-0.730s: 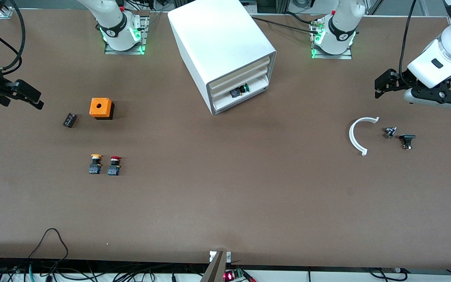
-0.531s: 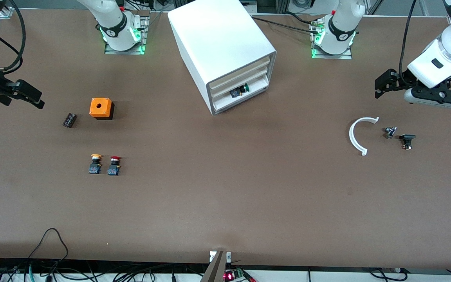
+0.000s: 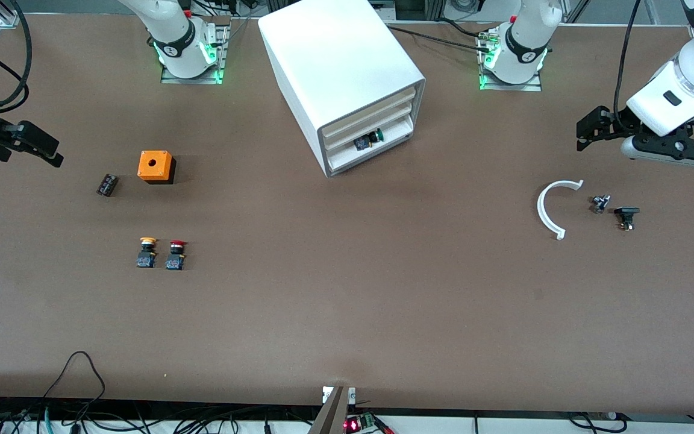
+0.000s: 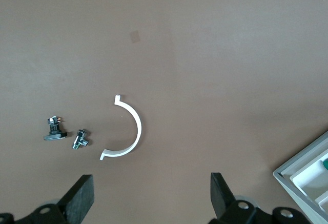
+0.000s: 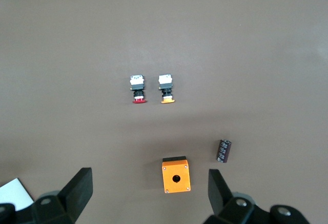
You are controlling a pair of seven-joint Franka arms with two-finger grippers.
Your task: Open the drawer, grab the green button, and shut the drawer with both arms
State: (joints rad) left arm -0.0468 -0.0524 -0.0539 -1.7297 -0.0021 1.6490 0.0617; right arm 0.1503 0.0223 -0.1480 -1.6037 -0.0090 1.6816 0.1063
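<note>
The white cabinet [image 3: 341,66] stands between the two arm bases, its drawers facing the left arm's end. The drawer [image 3: 397,128], the bottom one, sits in the cabinet with the green-capped button [image 3: 370,138] lying in it. The cabinet's corner [image 4: 306,175] also shows in the left wrist view. My left gripper [image 3: 582,134] hangs open and empty over the table at the left arm's end, its fingers [image 4: 81,199] wide apart. My right gripper [image 3: 56,154] hangs open and empty at the right arm's end, with its fingers [image 5: 78,189] wide apart above the orange box [image 5: 176,175].
An orange box [image 3: 155,166] and a black cylinder [image 3: 106,184] lie near the right gripper. Yellow-capped [image 3: 147,252] and red-capped [image 3: 175,254] buttons stand nearer the front camera. A white curved piece [image 3: 549,210] and two small parts [image 3: 600,203] [image 3: 626,216] lie under the left gripper.
My right gripper has hardly moved at the right arm's end. The left arm, the cabinet and the button have not moved.
</note>
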